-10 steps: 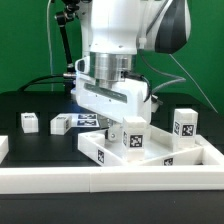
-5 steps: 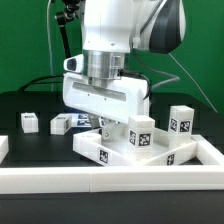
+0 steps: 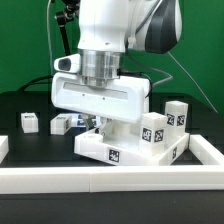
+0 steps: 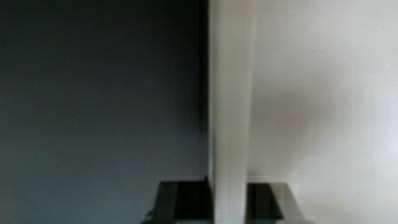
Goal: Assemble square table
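The square table's white slab (image 3: 128, 150) lies low at the middle of the exterior view, with a tag on its near edge. My gripper (image 3: 108, 132) comes down from above and is shut on the slab's rim. One white leg (image 3: 153, 130) stands up from the slab. A second leg (image 3: 176, 113) is behind it; whether that one is fixed to the slab cannot be told. Two loose legs (image 3: 30, 121) (image 3: 60, 124) lie on the table to the exterior view's left. In the wrist view the slab's rim (image 4: 231, 90) runs between my dark fingers (image 4: 180, 200), and my gripper (image 4: 226, 200) is closed on it.
The long white border bar (image 3: 110, 180) runs across the front, with raised ends at both sides. The black table (image 3: 30, 105) lies beneath. Cables hang behind the arm.
My gripper has turned and shifted toward the exterior view's left with the slab in it. The slab has swung round, and its standing leg has moved right and up.
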You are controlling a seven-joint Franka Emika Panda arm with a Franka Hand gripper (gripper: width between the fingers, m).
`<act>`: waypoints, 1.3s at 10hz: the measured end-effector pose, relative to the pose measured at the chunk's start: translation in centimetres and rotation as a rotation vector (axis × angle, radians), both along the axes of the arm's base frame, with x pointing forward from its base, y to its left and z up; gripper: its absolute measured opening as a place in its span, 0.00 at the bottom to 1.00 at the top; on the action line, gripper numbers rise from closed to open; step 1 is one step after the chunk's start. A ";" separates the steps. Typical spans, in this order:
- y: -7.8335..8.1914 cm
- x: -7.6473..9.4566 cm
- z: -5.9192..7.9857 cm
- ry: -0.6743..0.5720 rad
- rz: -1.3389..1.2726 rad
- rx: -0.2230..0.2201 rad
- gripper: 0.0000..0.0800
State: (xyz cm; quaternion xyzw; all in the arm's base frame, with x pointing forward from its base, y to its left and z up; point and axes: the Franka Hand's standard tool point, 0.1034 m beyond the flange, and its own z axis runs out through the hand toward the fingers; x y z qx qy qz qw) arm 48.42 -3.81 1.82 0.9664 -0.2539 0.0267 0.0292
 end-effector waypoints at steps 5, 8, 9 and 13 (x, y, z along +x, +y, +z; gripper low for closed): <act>-0.3 0.1 0.0 0.029 0.322 -0.022 0.08; 0.4 0.8 0.4 0.039 0.467 -0.045 0.08; 0.4 0.9 0.4 0.044 0.515 -0.051 0.08; 0.2 1.0 0.5 0.067 0.727 -0.069 0.08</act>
